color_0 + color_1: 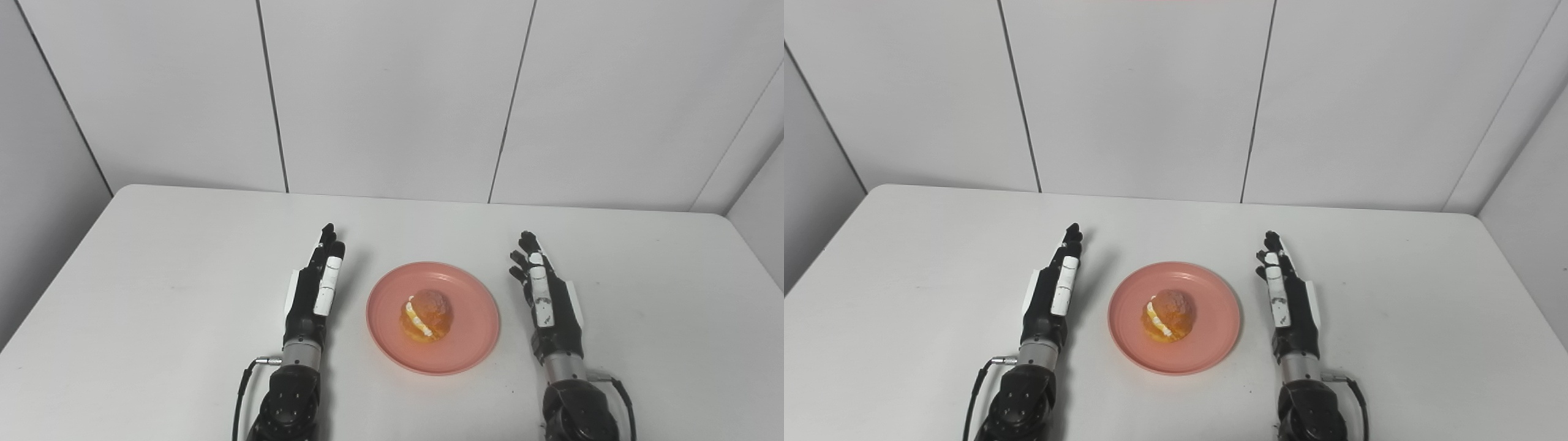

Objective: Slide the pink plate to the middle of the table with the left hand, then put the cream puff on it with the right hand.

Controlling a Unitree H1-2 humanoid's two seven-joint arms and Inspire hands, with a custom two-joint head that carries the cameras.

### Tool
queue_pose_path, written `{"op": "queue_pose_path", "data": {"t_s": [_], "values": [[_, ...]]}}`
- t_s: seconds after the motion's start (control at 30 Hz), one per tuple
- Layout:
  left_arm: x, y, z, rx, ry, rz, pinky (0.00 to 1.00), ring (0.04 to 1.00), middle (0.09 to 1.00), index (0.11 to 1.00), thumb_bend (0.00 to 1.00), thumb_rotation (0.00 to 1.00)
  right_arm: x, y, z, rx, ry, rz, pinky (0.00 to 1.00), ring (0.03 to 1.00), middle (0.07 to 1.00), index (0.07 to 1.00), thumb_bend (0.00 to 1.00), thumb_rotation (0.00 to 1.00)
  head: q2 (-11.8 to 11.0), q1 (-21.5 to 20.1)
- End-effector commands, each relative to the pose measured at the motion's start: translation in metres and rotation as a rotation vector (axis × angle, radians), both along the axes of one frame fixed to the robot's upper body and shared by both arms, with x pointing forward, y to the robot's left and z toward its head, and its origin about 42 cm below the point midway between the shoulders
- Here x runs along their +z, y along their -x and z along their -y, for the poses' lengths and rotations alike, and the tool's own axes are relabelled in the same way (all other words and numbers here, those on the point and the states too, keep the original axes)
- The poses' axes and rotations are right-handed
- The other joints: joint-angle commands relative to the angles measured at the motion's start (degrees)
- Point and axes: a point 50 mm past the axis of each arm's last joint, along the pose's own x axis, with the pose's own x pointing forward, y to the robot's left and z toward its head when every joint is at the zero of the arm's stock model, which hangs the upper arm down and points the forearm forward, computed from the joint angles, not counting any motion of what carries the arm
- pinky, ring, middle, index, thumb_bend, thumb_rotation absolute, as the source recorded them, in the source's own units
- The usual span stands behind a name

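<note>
A pink plate [468, 331] lies on the white table, about midway between my two hands. On its centre sits a golden cream puff [427, 316] with a stripe of white cream. My left hand [315, 288] rests left of the plate, fingers stretched forward, holding nothing. Right of the plate my right hand [545, 294] lies the same way, open and empty. Neither hand touches the plate.
The white table [153, 275] runs back to grey wall panels; its left and right edges show at the frame sides. Black cables hang by both wrists near the front edge.
</note>
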Motion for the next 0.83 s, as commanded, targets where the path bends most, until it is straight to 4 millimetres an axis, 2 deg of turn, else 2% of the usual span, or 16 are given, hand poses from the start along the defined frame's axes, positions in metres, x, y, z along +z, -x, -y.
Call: {"op": "queue_pose_path", "data": {"t_s": [0.0, 0.1, 0.23, 0.3, 0.47, 0.67, 0.73, 0.8], "values": [[0.012, 0.003, 0.001, -0.023, 0.016, 0.037, 1.00, 0.987, 0.967, 0.944, 0.82, 1.00, -0.011, 0.013, -0.002, 0.016, -0.019, -0.031, 0.91, 0.917, 0.952, 0.920, 0.88, 0.99, -0.05, 0.00], [0.010, 0.011, -0.003, -0.027, 0.020, 0.034, 1.00, 0.991, 0.970, 0.946, 0.84, 1.00, -0.012, 0.019, -0.003, 0.023, -0.023, -0.031, 0.92, 0.922, 0.953, 0.921, 0.87, 1.00, -0.03, -0.09], [0.012, 0.020, -0.004, -0.034, 0.054, 0.025, 1.00, 0.996, 0.979, 0.954, 0.82, 1.00, -0.010, 0.026, -0.005, 0.019, -0.036, -0.028, 0.92, 0.923, 0.953, 0.926, 0.84, 1.00, 0.31, -0.06], [0.017, 0.028, -0.005, -0.050, 0.071, 0.019, 1.00, 0.999, 0.988, 0.976, 0.81, 1.00, -0.005, 0.035, -0.010, 0.011, -0.058, -0.021, 0.95, 0.939, 0.965, 0.929, 0.82, 1.00, 0.50, 0.05], [0.038, 0.051, -0.016, -0.117, 0.104, 0.067, 1.00, 0.998, 0.996, 0.999, 0.87, 0.99, 0.017, 0.063, -0.015, -0.011, -0.061, -0.018, 0.96, 0.963, 0.989, 0.934, 0.76, 1.00, 1.76, -0.94], [0.050, 0.102, -0.053, -0.138, 0.157, 0.064, 1.00, 1.000, 1.000, 1.000, 0.87, 0.95, 0.046, 0.116, 0.006, -0.031, -0.083, -0.049, 0.98, 0.975, 0.997, 0.949, 0.71, 1.00, 2.59, -1.34], [0.045, 0.127, -0.069, -0.126, 0.165, 0.013, 1.00, 1.000, 1.000, 1.000, 0.87, 0.95, 0.049, 0.144, 0.016, -0.031, -0.096, -0.052, 0.96, 0.965, 0.991, 0.944, 0.70, 1.00, 3.11, -1.85], [0.040, 0.142, -0.079, -0.117, 0.178, -0.020, 1.00, 1.000, 0.999, 1.000, 0.88, 0.95, 0.049, 0.160, 0.021, -0.032, -0.100, -0.058, 0.95, 0.954, 0.984, 0.937, 0.71, 1.00, 3.44, -2.06]]}}
